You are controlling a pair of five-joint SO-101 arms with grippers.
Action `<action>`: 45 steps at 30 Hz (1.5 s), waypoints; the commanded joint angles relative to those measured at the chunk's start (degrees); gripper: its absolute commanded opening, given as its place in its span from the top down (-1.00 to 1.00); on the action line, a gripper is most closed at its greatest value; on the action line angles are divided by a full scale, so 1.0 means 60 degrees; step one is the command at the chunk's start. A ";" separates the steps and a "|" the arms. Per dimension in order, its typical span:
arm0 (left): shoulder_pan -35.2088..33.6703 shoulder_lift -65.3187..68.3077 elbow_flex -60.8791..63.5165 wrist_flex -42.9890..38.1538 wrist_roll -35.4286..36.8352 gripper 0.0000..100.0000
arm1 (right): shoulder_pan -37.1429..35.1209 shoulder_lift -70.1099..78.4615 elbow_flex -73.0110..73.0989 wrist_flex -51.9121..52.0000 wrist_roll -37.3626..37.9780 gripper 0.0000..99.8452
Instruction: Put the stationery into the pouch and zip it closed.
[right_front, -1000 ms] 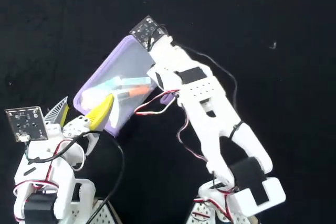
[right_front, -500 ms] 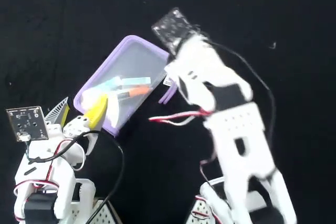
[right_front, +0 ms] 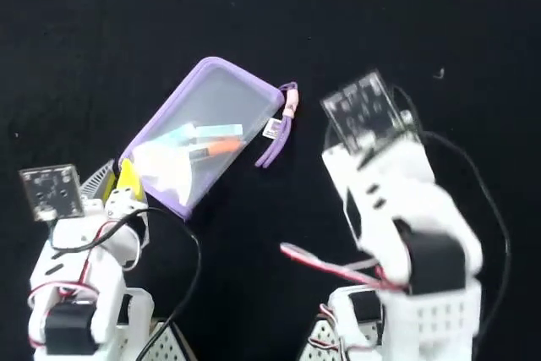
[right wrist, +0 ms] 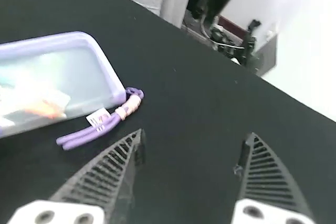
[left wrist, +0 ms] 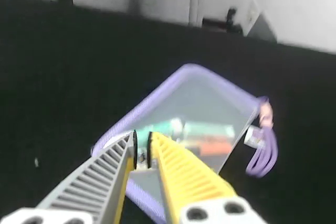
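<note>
- A clear pouch [right_front: 221, 99] with a purple rim lies slantwise on the black surface [right_front: 439, 31]. The stationery [right_front: 199, 145], pens and a pale item, is inside it.
- A purple strap [right_front: 272, 148] with a pink bead [right_front: 290, 109] trails from the pouch's far corner, lying loose on the surface.
- The left gripper [left wrist: 142, 142] sits at the pouch's near end, its grey and yellow fingers close together with only a slit between them.
- The right gripper [right wrist: 194, 135] hangs over bare surface beside the strap. Its jaws are wide apart and it holds nothing.
- Judged from this, the zipping is at or near its finish, since the pull seems to sit at the far corner.
- To finish well, the left gripper should pin the near end flat. If any gap remains, the right should take the bead rather than the limp strap and draw it straight along the rim.
- Whether the left fingers pinch the rim or merely rest against it cannot be made out.
- The zip teeth are too fine to see, so full closure is unconfirmed.
- The items inside overlap, so they cannot be counted.
</note>
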 commanded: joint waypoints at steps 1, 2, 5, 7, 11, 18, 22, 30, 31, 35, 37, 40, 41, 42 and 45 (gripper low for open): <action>-0.0095 0.0044 0.0593 -0.0029 -0.0015 0.93 | 0.0381 -0.1810 0.1004 0.0044 0.0000 0.44; -0.0095 0.0044 0.0740 -0.0029 -0.0015 0.94 | 0.0440 -0.2308 0.1429 0.0044 0.0000 0.44; -0.0095 0.0044 0.1121 0.0015 -0.0015 0.94 | 0.0645 -0.3963 0.2777 0.0044 0.0000 0.44; -0.0095 0.0044 0.1370 0.0015 -0.0015 0.94 | 0.0864 -0.5062 0.3729 0.0015 0.0000 0.44; -0.0095 0.0044 0.2000 0.0015 -0.0015 0.94 | 0.1509 -0.7055 0.5297 0.0044 0.0000 0.44; -0.0095 0.0044 0.2952 -0.0029 -0.0015 0.93 | 0.2623 -0.6835 0.6337 -0.0029 -0.0015 0.45; -0.0095 0.0044 0.3333 -0.0044 -0.0015 0.93 | 0.2593 -0.6879 0.6952 -0.0059 -0.0015 0.68; -0.0681 0.0044 0.4242 -0.0469 -0.0015 0.93 | 0.2608 -0.6864 0.8447 -0.0425 -0.0015 0.96; -0.0930 0.0044 0.4300 -0.0645 -0.0015 0.93 | 0.2608 -0.6864 0.8696 -0.0454 -0.0015 0.96; -0.1619 0.0044 0.4652 -0.1304 -0.0015 0.93 | 0.2593 -0.6864 0.9634 -0.0454 -0.0015 0.95; -0.1619 0.0044 0.4652 -0.1172 -0.0015 0.93 | 0.2593 -0.6864 0.9956 -0.0381 -0.0015 0.95; -0.1604 0.0044 0.4652 -0.0894 -0.0015 0.94 | 0.2637 -0.6864 0.9941 -0.0073 -0.0015 0.95; -0.1604 0.0059 0.4652 -0.0762 -0.0015 0.94 | 0.2637 -0.6864 0.9941 -0.0015 -0.0015 0.95; -0.1604 0.0059 0.4652 -0.0542 -0.0015 0.94 | 0.2637 -0.6864 0.9941 0.0044 -0.0015 0.95; -0.1604 0.0059 0.4652 0.0293 -0.0015 0.94 | 0.2579 -0.6864 0.9941 0.0337 -0.0015 0.95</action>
